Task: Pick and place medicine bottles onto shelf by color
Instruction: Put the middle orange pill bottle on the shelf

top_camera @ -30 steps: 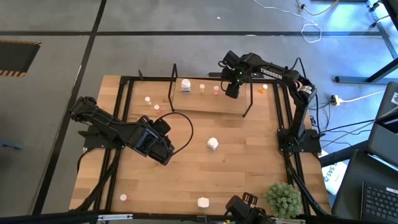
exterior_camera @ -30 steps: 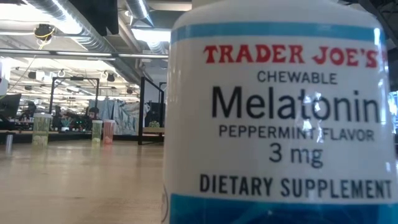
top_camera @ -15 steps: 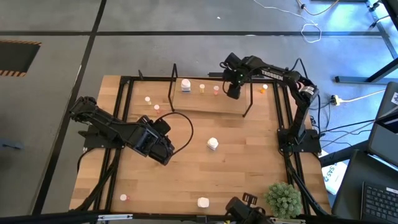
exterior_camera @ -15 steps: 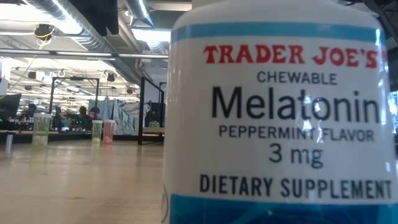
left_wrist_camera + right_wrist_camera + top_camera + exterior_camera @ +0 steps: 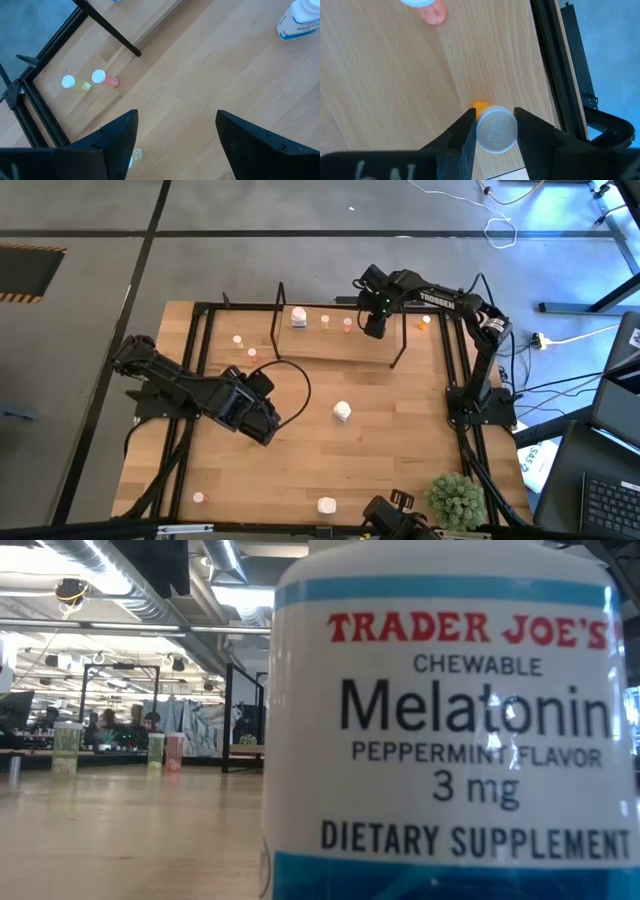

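High view shows a light wooden table (image 5: pixel 380 440) on a grey floor (image 5: pixel 300 270). At the back stands the shelf (image 5: pixel 340 345), with medicine bottles (image 5: pixel 299 317) on it. Over its right end, the right gripper (image 5: pixel 491 131) squeezes an orange bottle (image 5: pixel 495 129). The left gripper (image 5: pixel 172 135) hangs open mid-left. A green plant (image 5: pixel 458 500) sits at the front right.
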Controlling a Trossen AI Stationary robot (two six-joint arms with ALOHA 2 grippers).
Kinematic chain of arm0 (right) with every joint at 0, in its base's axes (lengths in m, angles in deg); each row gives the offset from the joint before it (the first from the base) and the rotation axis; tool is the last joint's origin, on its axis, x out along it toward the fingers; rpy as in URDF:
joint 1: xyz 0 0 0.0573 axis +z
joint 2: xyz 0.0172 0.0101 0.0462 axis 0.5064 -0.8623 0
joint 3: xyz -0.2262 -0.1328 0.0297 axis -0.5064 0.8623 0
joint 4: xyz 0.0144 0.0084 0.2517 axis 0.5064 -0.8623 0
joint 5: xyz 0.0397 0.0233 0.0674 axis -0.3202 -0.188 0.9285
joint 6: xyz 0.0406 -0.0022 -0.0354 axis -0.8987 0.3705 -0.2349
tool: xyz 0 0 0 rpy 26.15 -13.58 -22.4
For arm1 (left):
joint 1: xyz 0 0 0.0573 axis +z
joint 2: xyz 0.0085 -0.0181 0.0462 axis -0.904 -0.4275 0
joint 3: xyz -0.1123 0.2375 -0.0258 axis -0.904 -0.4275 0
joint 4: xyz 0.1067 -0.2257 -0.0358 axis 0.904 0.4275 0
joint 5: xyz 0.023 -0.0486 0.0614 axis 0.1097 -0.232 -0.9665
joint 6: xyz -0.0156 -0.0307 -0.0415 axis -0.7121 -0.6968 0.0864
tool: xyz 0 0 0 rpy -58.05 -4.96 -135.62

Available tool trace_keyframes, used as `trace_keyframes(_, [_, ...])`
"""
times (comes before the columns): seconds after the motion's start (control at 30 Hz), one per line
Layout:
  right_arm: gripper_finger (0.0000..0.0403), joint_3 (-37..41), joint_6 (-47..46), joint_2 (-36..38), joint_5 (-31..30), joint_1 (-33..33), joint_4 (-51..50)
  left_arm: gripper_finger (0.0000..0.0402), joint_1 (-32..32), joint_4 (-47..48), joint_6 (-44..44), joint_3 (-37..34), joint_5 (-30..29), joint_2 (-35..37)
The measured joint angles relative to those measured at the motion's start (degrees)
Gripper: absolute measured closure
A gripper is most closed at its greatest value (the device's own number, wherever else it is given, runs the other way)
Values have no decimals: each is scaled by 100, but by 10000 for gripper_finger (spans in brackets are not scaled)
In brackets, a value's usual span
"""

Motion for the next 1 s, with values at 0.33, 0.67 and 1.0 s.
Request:
trace_keyframes(0.33, [276, 4, -21, -2, -210, 9, -77, 139, 0, 0, 0, 0, 0, 0])
trace_keyframes(0.67, [271, 10, -19, -3, -233, 7, -142, 139, 0, 0, 0, 0, 0, 0])
trace_keyframes(1.0, [212, 40, 3, -52, -236, 2, -205, 139, 0, 0, 0, 0, 0, 0])
